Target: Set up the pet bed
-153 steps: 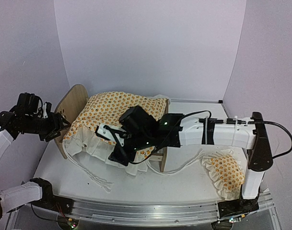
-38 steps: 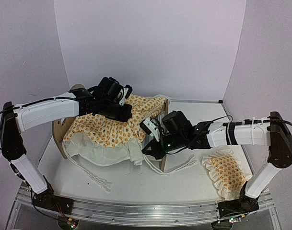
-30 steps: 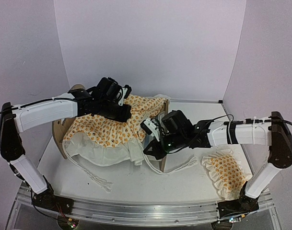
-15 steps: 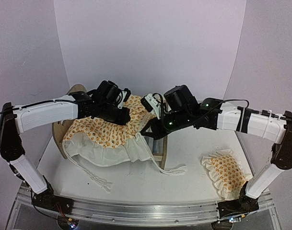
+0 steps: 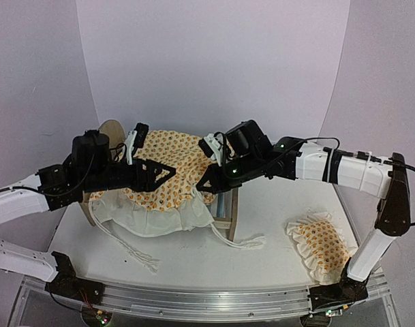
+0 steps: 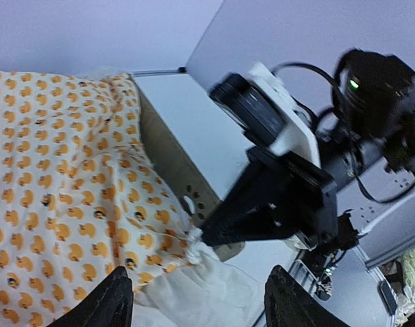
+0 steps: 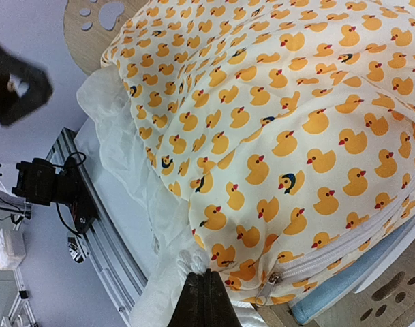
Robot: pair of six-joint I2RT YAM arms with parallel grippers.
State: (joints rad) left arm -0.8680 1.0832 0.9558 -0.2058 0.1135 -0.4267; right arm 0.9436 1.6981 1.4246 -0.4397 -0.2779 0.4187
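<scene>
Currently: left gripper (image 6: 199,272) is hovering over the duck-print quilt (image 5: 173,153) with its fingers spread wide and nothing between them. It's not touching the fabric as far as the wrist view shows.

Right gripper (image 7: 207,281) has its fingers pressed together, pinching the quilt's white ruffle (image 7: 135,197) at the near corner, just beside the zipper (image 7: 309,262). The left wrist view confirms this: the fingertips are on a bunched bit of ruffle next to the footboard (image 6: 183,184).

Pet bed (image 5: 109,133) sits upright at the left-centre of the table (image 5: 262,252), rounded headboard to the left, footboard toward the middle. The quilt is draped over the whole frame, with the ruffle hanging down the near side. A strip of the blue mattress (image 7: 333,298) shows under the quilt edge at the footboard end. Paw cutouts are visible on both end boards.

Small matching ruffled pillow (image 5: 321,246) lies on the table at the right, well apart from the bed. White cords (image 5: 135,253) trail on the table in front of the bed.
</scene>
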